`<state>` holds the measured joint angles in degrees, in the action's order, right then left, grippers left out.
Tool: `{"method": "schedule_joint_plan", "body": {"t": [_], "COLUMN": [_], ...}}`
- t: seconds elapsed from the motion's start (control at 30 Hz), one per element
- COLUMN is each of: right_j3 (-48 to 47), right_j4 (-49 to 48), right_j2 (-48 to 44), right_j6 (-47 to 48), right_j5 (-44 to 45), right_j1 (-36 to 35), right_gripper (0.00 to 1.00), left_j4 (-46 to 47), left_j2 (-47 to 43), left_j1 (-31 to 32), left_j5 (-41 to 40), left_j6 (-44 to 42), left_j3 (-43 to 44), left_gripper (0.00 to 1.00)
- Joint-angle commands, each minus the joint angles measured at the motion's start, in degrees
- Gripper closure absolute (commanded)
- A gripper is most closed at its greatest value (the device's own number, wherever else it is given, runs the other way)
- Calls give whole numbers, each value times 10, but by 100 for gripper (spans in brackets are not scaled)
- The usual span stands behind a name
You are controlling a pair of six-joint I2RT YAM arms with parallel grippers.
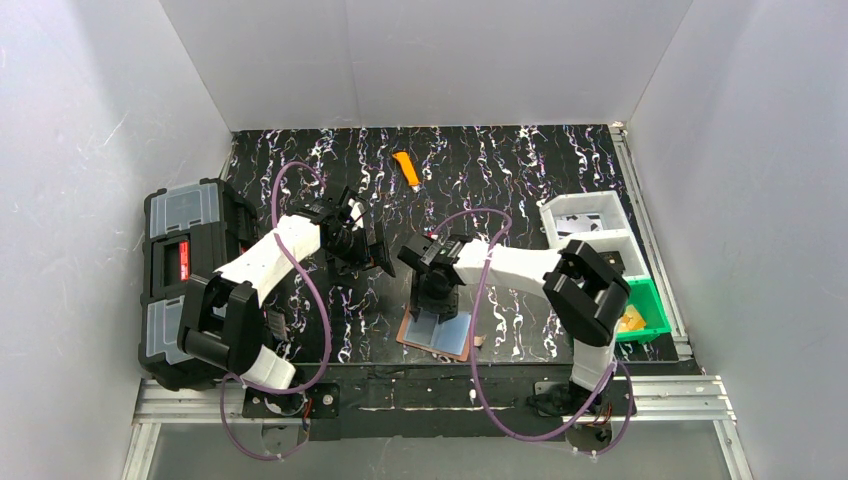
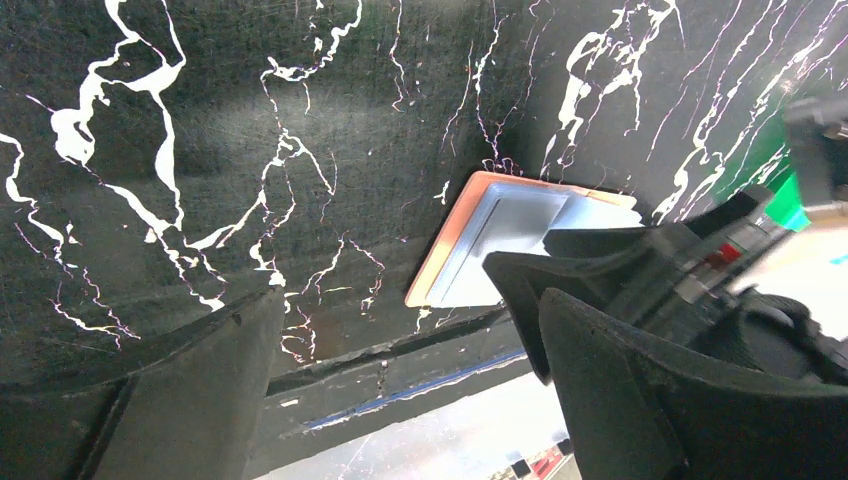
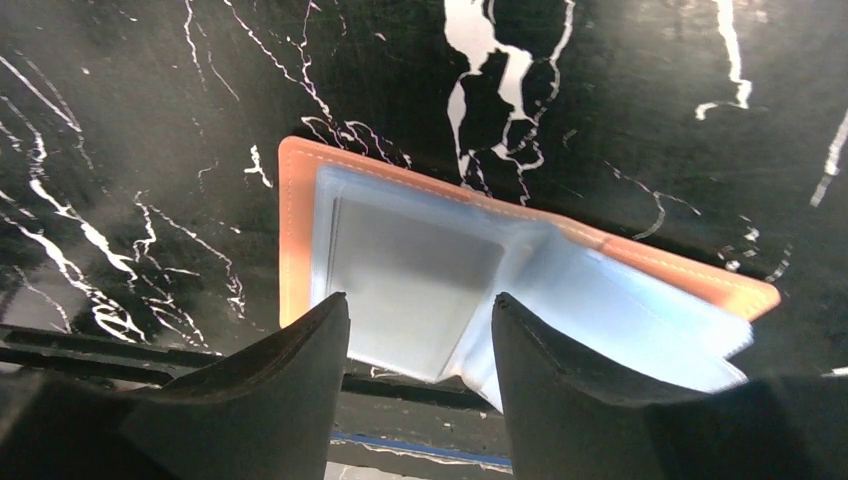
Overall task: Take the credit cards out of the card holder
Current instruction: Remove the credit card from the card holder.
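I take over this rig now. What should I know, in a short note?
Left tool: open, empty, hovering beside the card holder.
Right tool: jaws apart, low over the open holder; holds nothing I can see.
Card holder: lying open on the table, near its front edge.
Done: holder is open.
To do: all cards; a pale card seems to sit inside.

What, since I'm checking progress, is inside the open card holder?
The card holder shows pale blue sleeves; the right tool covers part of them, and cards cannot be made out.
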<state>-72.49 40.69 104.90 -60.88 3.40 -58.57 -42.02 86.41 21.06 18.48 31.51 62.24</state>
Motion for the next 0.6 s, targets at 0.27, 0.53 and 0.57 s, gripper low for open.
{"method": "schedule_joint_plan", "body": {"t": [0.27,0.53,0.57], "right_j3": [12,76,83], "right_j4": [-44,-143,-153], "right_j2": [43,33,30], "right_j6": [76,127,130], "right_j5": [-37,-63,-67], "right_j1": [8,36,39], "right_gripper": [47,70,72], "left_j4": [-8,7,8], "left_j2": [5,13,15], "left_j1": [-4,6,12], "left_j5": [13,43,45], "left_j6": [-9,3,3], "left_j3": [-9,-32,-34], "left_gripper": [0,0,0]}}
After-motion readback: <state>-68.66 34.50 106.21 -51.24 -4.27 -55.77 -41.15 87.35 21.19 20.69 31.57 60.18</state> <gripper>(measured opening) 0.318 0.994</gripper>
